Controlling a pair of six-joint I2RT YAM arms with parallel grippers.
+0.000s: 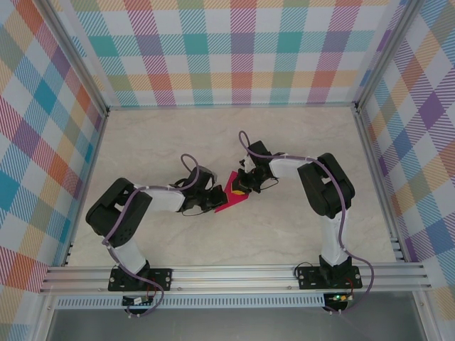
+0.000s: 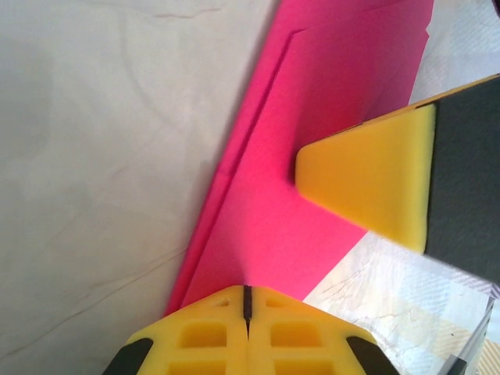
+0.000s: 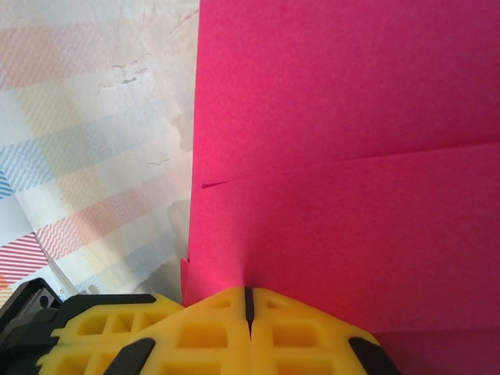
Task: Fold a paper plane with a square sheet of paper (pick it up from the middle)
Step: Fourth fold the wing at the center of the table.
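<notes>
The magenta-pink paper [image 1: 232,193] lies between both arms at the table's centre, folded into a narrow layered shape with creases. My left gripper [image 2: 247,294] is shut and presses on top of the folded paper [image 2: 312,117], whose long folded edges run away up the left wrist view. My right gripper [image 3: 248,294] is shut and presses down on top of the paper [image 3: 344,156], where stacked layers and a horizontal fold line show. In the left wrist view the right gripper's yellow fingers [image 2: 375,176] press down on the paper from the right. From above, the left gripper [image 1: 215,199] and the right gripper [image 1: 239,187] almost meet.
The pale marble-patterned tabletop [image 1: 178,142] lies all around the arms. Checked walls [image 1: 227,50] close off the back and both sides, and an aluminium rail [image 1: 234,273] runs along the near edge.
</notes>
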